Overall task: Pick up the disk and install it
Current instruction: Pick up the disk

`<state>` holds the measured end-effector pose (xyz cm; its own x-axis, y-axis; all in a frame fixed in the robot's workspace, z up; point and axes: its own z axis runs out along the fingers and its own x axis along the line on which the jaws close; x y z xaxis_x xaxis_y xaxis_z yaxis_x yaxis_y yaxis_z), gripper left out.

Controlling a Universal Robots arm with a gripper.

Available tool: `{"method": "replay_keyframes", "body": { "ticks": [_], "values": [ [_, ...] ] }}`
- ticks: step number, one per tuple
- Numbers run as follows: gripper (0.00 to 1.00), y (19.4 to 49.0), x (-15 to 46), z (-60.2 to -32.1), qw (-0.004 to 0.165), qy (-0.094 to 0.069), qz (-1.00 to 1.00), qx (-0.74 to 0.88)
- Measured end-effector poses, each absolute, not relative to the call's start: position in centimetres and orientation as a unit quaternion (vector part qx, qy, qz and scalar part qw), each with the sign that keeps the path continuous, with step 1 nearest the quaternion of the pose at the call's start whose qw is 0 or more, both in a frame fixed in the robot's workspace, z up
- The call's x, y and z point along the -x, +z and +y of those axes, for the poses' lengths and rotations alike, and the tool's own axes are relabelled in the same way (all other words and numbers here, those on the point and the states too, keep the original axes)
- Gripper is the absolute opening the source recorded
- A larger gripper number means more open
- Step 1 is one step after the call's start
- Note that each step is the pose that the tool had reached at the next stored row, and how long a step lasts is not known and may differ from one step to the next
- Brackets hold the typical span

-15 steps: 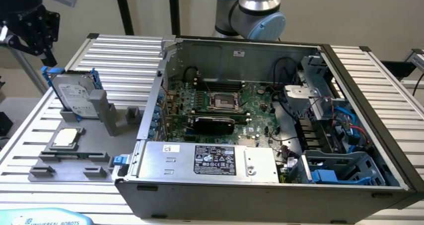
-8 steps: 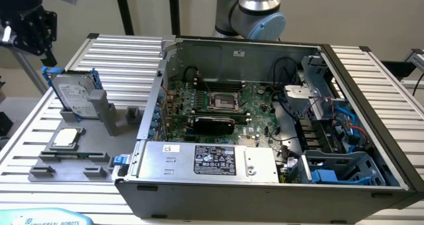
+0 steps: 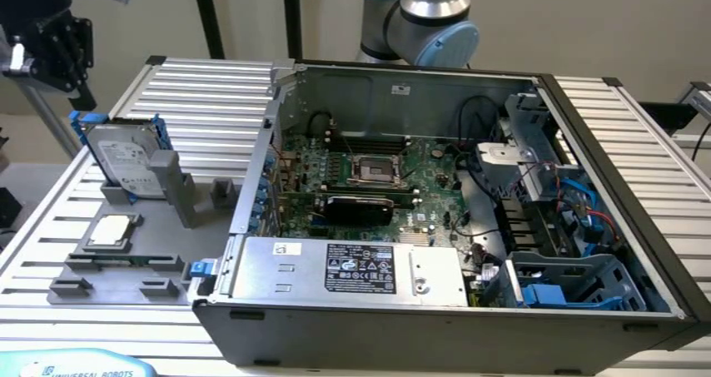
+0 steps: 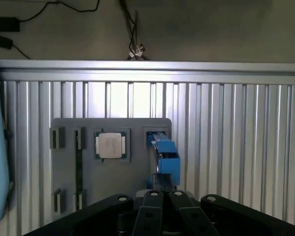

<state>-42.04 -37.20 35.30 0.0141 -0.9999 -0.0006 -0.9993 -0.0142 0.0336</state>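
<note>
My hand (image 4: 162, 196) is shut and empty, hanging near the disk (image 3: 125, 154), which stands in its grey rack (image 3: 178, 186), not yet lifted or installed.

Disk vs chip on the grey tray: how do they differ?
Pose: the disk stands on edge, leaning in its slot; the chip lies flat in its recess. Size: the disk is clearly larger than the chip. Look: the disk is a rectangle with a blue frame and white label; the chip is a bare silver square. Shared: both sit on the grey tray, outside the computer case.
</note>
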Motion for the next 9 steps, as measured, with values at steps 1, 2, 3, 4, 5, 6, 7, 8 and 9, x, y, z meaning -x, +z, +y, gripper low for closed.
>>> {"method": "replay_keyframes", "body": {
  "ticks": [1,2,3,4,5,6,7,8,9],
  "values": [
    [0.11,35.30,42.04,-37.10,0.012,-0.012,-0.700,-0.714],
    [0.11,35.29,42.04,-36.93,0.012,-0.012,-0.699,-0.714],
    [0.11,35.27,42.04,-36.72,0.011,-0.012,-0.699,-0.715],
    [0.11,35.24,42.04,-36.53,0.011,-0.012,-0.699,-0.715],
    [0.11,35.22,42.04,-36.38,0.011,-0.013,-0.699,-0.715],
    [0.11,35.18,42.07,-36.28,0.011,-0.013,-0.699,-0.715],
    [0.11,35.15,42.16,-36.25,0.011,-0.013,-0.699,-0.715],
    [0.12,35.11,42.24,-36.23,0.011,-0.013,-0.699,-0.715],
    [0.12,35.04,42.33,-36.22,0.011,-0.013,-0.699,-0.715]
  ]
}}
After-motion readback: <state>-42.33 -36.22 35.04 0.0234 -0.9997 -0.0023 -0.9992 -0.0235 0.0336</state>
